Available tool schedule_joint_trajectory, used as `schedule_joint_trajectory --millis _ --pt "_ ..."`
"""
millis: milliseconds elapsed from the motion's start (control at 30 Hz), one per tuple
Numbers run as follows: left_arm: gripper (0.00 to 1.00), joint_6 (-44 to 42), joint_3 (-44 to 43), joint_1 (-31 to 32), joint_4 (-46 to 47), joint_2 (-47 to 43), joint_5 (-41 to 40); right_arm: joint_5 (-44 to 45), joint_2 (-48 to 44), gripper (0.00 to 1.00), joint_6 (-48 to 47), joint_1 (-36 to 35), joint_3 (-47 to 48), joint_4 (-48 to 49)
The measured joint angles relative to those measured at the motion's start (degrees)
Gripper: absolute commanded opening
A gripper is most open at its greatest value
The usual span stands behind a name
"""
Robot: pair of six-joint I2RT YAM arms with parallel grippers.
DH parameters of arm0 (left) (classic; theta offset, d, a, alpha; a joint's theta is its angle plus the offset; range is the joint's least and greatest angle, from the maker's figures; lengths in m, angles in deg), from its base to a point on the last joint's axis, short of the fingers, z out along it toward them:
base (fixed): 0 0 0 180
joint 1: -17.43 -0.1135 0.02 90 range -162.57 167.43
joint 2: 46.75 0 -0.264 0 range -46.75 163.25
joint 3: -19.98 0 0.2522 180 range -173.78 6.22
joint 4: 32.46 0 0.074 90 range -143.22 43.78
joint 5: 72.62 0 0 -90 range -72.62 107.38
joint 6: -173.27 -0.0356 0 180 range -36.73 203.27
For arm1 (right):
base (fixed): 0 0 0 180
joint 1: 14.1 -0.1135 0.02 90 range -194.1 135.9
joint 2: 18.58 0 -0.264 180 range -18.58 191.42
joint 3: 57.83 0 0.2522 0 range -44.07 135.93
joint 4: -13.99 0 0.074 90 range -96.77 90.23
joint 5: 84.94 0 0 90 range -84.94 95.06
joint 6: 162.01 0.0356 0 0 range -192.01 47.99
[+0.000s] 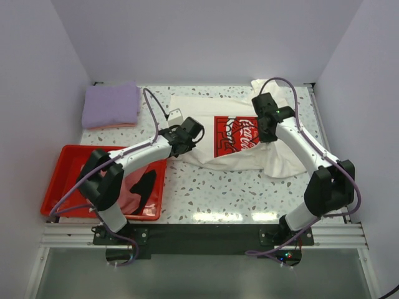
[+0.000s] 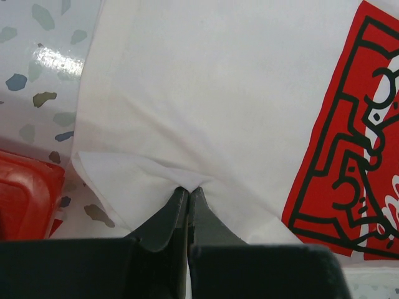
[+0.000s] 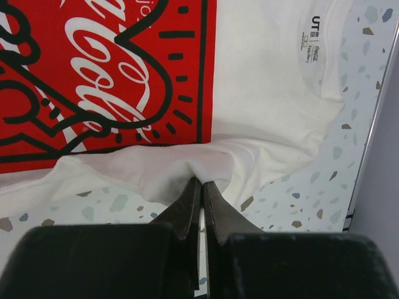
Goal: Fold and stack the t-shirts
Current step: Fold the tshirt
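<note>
The left arm (image 1: 131,157) rises from its base at the lower left of the top view, bends at the elbow and stretches its forearm to the right, toward the middle of the frame. The right arm (image 1: 302,146) goes up from the lower right and leans to the upper left, with its wrist turned downward. The left tool (image 2: 188,189) and the right tool (image 3: 202,182) are both closed, each one pinching a fold of the cream-white t-shirt (image 2: 206,93).
</note>
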Motion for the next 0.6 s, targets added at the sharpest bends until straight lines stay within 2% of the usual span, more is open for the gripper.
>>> schedule_joint_trajectory --millis 433,600 --pt "0.0 -4.6 -7.8 -5.2 -0.6 8.0 0.3 -1.0 5.1 0.0 -2.9 4.1 3.5 3.2" --pt "0.08 -6.2 -10.2 -6.8 -1.0 11.2 1.4 -1.6 8.6 0.0 -5.2 4.4 5.8 4.8"
